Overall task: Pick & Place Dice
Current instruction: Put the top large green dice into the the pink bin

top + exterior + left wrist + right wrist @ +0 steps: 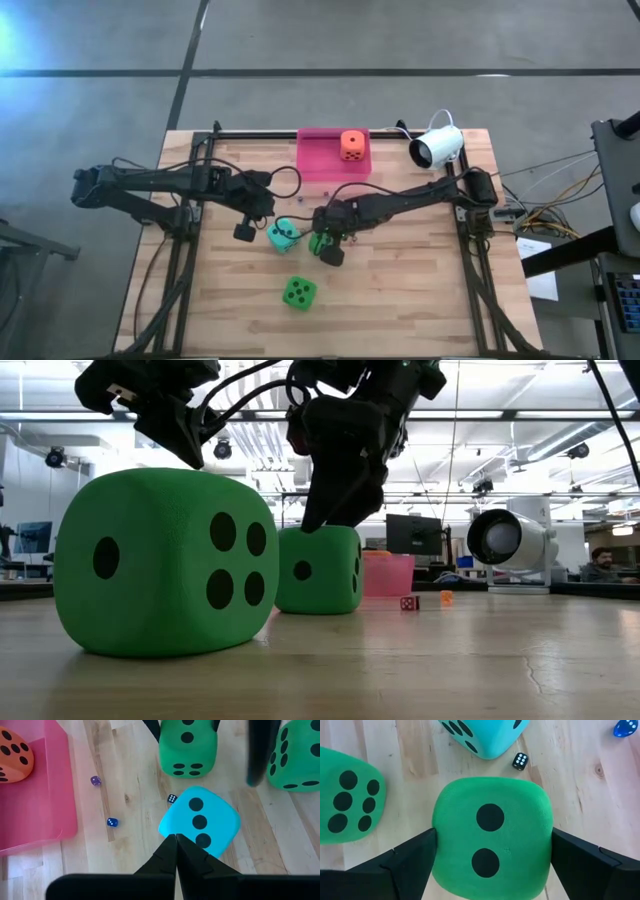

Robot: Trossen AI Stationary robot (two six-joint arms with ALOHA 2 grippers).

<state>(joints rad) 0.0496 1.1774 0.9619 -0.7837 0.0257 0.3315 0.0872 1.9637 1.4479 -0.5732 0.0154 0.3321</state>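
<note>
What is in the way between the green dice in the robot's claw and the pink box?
Nothing visible blocks it. The right gripper holds the green dice, and only tiny dice lie on the table toward the pink box.

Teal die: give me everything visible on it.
The teal die is a soft-looking, foam-like cube with rounded corners and dark round pips; the face toward the left wrist camera shows three in a diagonal row. It sits on the wooden table near the middle, apart from the green die that the right gripper has its fingers around. The left gripper, fingers together, hangs higher up beside it, not touching it. A tiny dark die lies close by.
</note>
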